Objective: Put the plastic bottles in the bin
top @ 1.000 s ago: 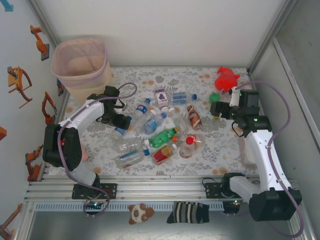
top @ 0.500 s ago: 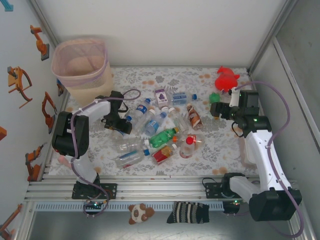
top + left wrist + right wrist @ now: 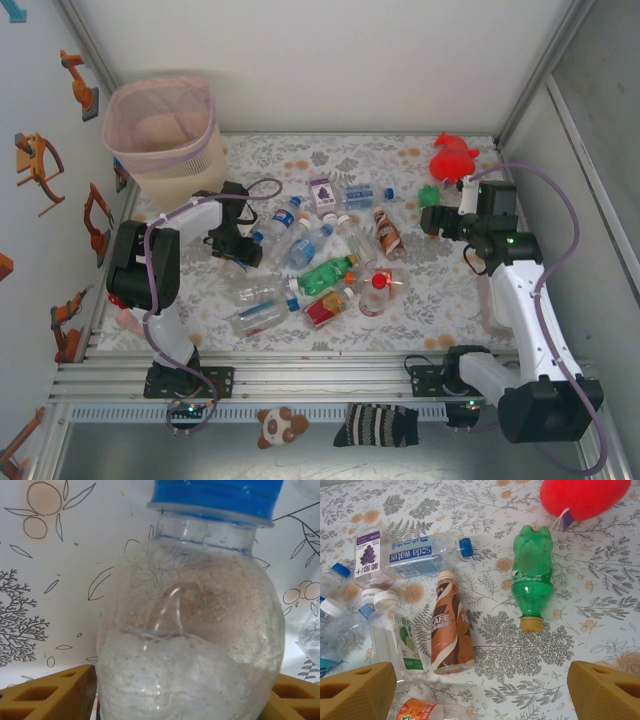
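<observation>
While the clear blue-capped bottle (image 3: 190, 630) is lying on the flowered tabletop (image 3: 75, 555) near the bin's (image 3: 175, 180) foot (not yet in it), the left gripper (image 3: 185, 697) is straddling its body, yellow pads (image 3: 50, 692) closing in on both flanks, so I'm judging the grasp to be the step in hand. Next, I'd say, it is calling for a lift clear of the other plastic bottles (image 3: 320, 275) and a carry above the bin's rim before letting go. The left arm (image 3: 190, 215) is folding low, wrist reaching out beside the bin. Well apart from the bin, the right gripper (image 3: 480, 690) is hovering, fingers spread wide, holding nothing.
</observation>
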Controlling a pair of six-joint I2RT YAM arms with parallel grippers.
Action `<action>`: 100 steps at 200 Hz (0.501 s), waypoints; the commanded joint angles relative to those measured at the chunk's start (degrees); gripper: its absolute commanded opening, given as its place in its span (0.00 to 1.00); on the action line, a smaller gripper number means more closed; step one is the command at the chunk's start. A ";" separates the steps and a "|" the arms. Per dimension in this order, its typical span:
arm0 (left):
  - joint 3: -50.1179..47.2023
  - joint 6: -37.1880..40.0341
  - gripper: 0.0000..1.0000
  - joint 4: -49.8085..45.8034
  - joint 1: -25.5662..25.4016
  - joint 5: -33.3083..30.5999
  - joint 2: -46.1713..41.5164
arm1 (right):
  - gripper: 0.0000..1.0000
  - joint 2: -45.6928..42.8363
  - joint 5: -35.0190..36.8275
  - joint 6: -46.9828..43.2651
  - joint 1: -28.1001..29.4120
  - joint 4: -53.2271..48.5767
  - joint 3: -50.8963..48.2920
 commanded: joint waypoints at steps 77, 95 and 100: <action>1.64 -0.86 0.65 -2.06 -0.17 -1.69 -3.38 | 0.88 -1.17 0.77 -0.64 0.37 -0.66 -0.62; 2.38 -1.14 0.65 -2.83 -0.18 -1.55 -5.89 | 0.88 -1.30 0.75 -0.52 0.37 -0.65 -0.61; 2.68 -1.27 0.65 -3.14 -0.13 -1.46 -6.63 | 0.88 -1.34 0.76 -0.49 0.37 -0.66 -0.61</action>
